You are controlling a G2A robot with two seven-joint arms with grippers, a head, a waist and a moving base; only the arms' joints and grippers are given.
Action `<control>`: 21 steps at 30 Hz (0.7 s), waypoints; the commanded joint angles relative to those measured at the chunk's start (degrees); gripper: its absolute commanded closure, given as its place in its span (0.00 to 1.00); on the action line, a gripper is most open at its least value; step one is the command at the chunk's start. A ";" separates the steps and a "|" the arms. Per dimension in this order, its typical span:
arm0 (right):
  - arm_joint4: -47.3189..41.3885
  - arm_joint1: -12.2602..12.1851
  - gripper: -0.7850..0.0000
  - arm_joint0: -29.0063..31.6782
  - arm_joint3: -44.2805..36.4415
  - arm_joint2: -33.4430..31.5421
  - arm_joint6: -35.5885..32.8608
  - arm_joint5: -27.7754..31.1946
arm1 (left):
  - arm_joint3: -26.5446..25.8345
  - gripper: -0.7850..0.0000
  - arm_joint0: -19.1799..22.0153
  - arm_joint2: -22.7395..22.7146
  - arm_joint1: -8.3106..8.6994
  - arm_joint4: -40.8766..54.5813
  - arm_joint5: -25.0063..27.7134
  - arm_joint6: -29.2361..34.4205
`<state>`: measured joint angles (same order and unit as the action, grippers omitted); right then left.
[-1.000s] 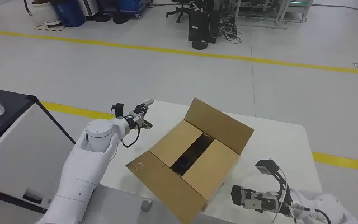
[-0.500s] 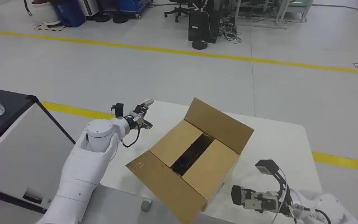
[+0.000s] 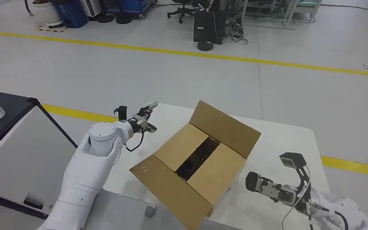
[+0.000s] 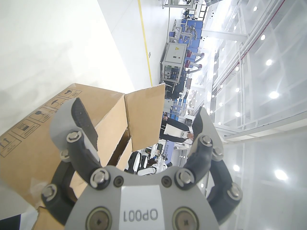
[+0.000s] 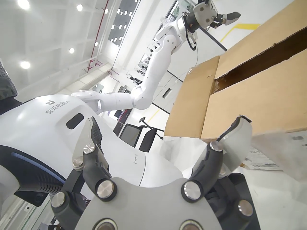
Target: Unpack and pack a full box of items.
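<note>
An open cardboard box (image 3: 198, 167) stands at an angle in the middle of the white table (image 3: 282, 144), its flaps spread and dark items (image 3: 198, 156) down inside. My left gripper (image 3: 152, 117) hangs open just off the box's far left corner; in the left wrist view the left gripper (image 4: 141, 120) is empty, with the box (image 4: 43, 132) in front of it. My right gripper (image 3: 253, 181) sits by the box's near right side. In the right wrist view the right gripper (image 5: 165, 130) is open and empty, close to a box flap (image 5: 251, 89).
A black-framed stand (image 3: 23, 121) is left of the table. Bare tabletop lies to the right of the box and behind it. A printed label is on the box's side near my right gripper. The left arm's gripper (image 5: 213, 13) shows far off beyond the box.
My right arm has lifted and shifted right, away from the table's near edge. The left arm and the box have not moved.
</note>
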<state>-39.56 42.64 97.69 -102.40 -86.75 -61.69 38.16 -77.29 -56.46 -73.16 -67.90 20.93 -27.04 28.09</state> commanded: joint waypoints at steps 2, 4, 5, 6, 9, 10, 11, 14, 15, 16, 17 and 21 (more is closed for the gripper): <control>-1.04 0.01 0.00 0.40 -0.54 0.24 -2.62 -1.81 | -0.01 0.00 0.00 0.00 0.00 0.00 0.01 0.00; -2.37 -0.12 0.00 0.27 -1.03 0.64 -7.29 -3.48 | -0.01 0.00 0.00 0.00 0.00 0.00 0.01 0.00; -2.46 -0.14 0.00 0.48 -1.37 0.72 -8.36 -3.93 | -0.01 0.00 0.00 0.00 0.00 0.00 0.01 0.00; -2.24 -0.22 0.00 0.77 -2.34 1.09 -9.83 -5.40 | -0.01 0.00 0.00 0.00 0.00 0.00 0.01 0.00; -1.91 -0.56 0.00 1.40 -4.55 1.66 -14.43 -9.99 | -0.01 0.00 0.00 0.00 0.00 0.00 0.01 0.00; -0.91 -0.68 0.00 1.65 -5.09 1.70 -15.36 -10.92 | -0.01 0.00 0.00 0.00 0.00 0.00 0.01 0.00; -0.58 -0.72 0.00 2.07 -5.42 1.82 -15.59 -11.16 | -0.01 0.00 0.00 0.00 0.00 0.00 0.01 0.00; 0.61 -0.80 0.00 3.07 -6.87 3.19 -16.12 -11.68 | -0.01 0.00 0.00 0.00 0.00 0.00 0.01 0.00; 1.17 -0.79 0.00 3.25 -7.21 3.92 -15.87 -11.43 | -0.01 0.00 0.00 0.00 0.00 0.00 0.01 0.00; 2.02 -0.78 0.00 3.21 -7.75 4.86 -15.50 -11.05 | -0.01 0.00 0.00 0.00 0.00 0.00 0.01 0.00; 3.26 -0.76 0.00 3.00 -8.09 5.89 -14.64 -10.19 | -0.01 0.00 0.00 0.00 0.00 0.00 0.01 0.00; 4.61 -0.48 0.00 0.70 -6.85 12.28 -10.43 -5.97 | -0.01 0.00 0.00 0.00 0.00 0.00 0.01 0.00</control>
<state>-35.91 42.12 99.24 -110.01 -75.92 -73.18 31.14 -77.29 -56.46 -73.16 -67.90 20.93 -27.04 28.09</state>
